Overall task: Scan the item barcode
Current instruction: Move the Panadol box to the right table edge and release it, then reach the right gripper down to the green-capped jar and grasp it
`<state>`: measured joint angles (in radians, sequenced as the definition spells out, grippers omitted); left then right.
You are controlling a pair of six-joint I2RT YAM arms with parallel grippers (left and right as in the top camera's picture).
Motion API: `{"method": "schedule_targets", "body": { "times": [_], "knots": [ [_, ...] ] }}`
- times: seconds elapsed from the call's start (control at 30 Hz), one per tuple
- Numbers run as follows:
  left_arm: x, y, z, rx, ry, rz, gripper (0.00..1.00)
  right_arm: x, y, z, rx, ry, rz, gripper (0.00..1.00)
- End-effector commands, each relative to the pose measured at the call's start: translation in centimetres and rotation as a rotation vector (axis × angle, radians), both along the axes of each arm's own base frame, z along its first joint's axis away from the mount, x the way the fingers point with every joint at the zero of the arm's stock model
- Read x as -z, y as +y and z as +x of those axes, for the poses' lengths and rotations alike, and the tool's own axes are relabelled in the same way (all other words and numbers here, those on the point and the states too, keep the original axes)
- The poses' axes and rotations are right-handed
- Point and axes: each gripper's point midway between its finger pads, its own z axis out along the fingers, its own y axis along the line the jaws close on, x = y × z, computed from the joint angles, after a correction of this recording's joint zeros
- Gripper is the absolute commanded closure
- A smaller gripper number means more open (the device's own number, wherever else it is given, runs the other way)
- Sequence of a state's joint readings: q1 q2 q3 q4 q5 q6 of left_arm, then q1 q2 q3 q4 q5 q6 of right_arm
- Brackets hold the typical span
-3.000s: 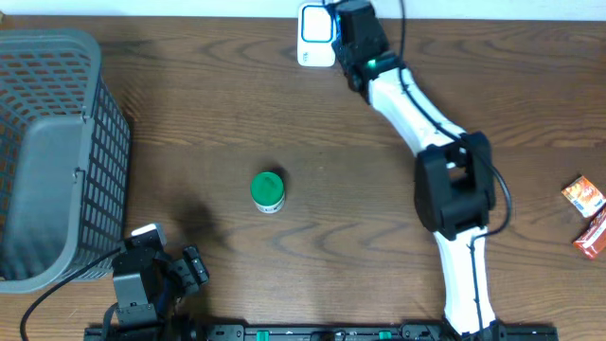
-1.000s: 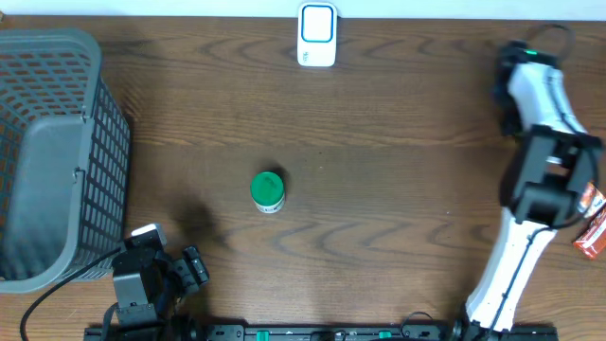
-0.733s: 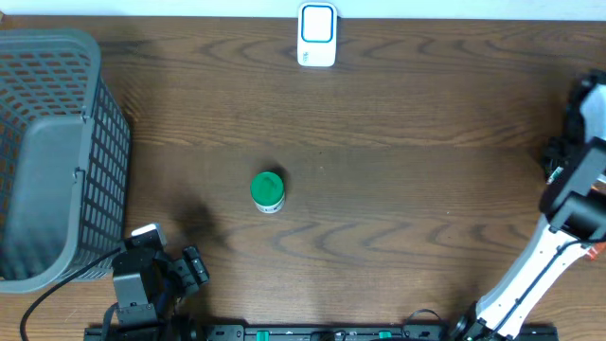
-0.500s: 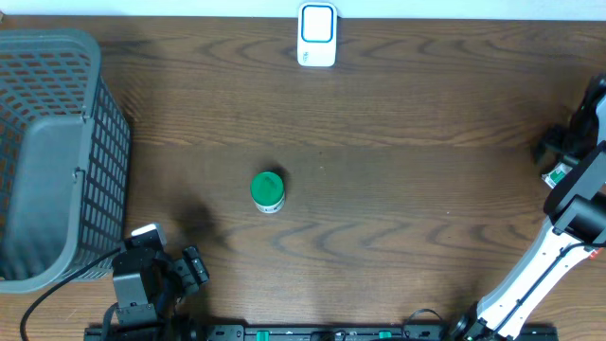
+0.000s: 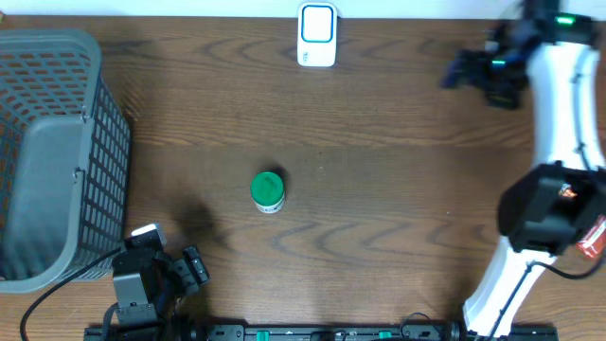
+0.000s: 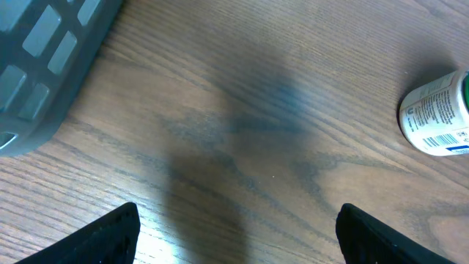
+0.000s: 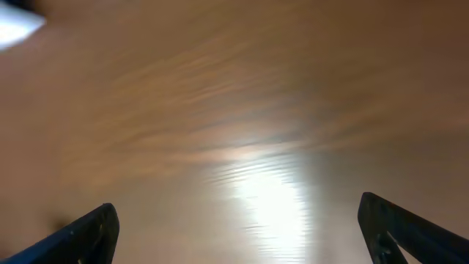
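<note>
**Bottle** (image 5: 268, 191). Small, with a green cap and a white label. We list it at mid-table (image 5: 398, 189), apparently upright with its cap up. It is well apart from both grippers, from the scanner (image 5: 316, 35) at the far edge, and from the basket (image 5: 112, 152) on the left. The left wrist view catches it at the right border, where a barcode (image 6: 452, 139) shows on the side of the label.

**Handling (our judgement).** We take it for light, stiff plastic that will not give under the fingers. The label looks smooth, so we expect some slip. The body is round, so a push from one side could tip it and set it rolling. We would take hold across the body just under the cap, with the fingers on either side of the barcode, not over it. That leaves the print free to face the scanner.

**Left gripper** (image 6: 238, 227). It sits low at the near-left of the table, beside the basket. The jaws stand wide apart with only bare wood between them, and nothing is held.

**Right gripper** (image 5: 458, 72). It is up at the far right, to the right of the scanner. Its own view is motion-blurred, but the jaws are spread wide and empty, with only table between them.
</note>
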<state>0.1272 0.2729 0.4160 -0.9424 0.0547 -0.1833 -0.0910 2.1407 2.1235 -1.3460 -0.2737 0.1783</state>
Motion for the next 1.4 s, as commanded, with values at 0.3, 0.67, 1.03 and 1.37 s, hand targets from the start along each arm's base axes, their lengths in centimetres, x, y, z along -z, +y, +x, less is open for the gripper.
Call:
{"method": "schedule_targets", "body": {
  "times": [0.3,0.67,1.03,1.37],
  "knots": [
    [-0.2,-0.1,0.0,0.009,-0.006,-0.002,0.14,0.3,25.5,-7.1,-0.295,0.118,0.164,0.01],
    [-0.2,-0.1,0.0,0.009,-0.006,-0.002,0.14,2.6,32.2,-13.5,-0.020,0.166,-0.068,0.01],
    [-0.2,-0.1,0.0,0.009,-0.006,-0.002,0.14,8.0,32.5,-15.2,0.021,0.291,-0.170,0.01],
    [-0.2,-0.1,0.0,0.009,-0.006,-0.002,0.14,9.5,35.4,-15.8,-0.003,0.281,-0.127,0.01]
  ]
}}
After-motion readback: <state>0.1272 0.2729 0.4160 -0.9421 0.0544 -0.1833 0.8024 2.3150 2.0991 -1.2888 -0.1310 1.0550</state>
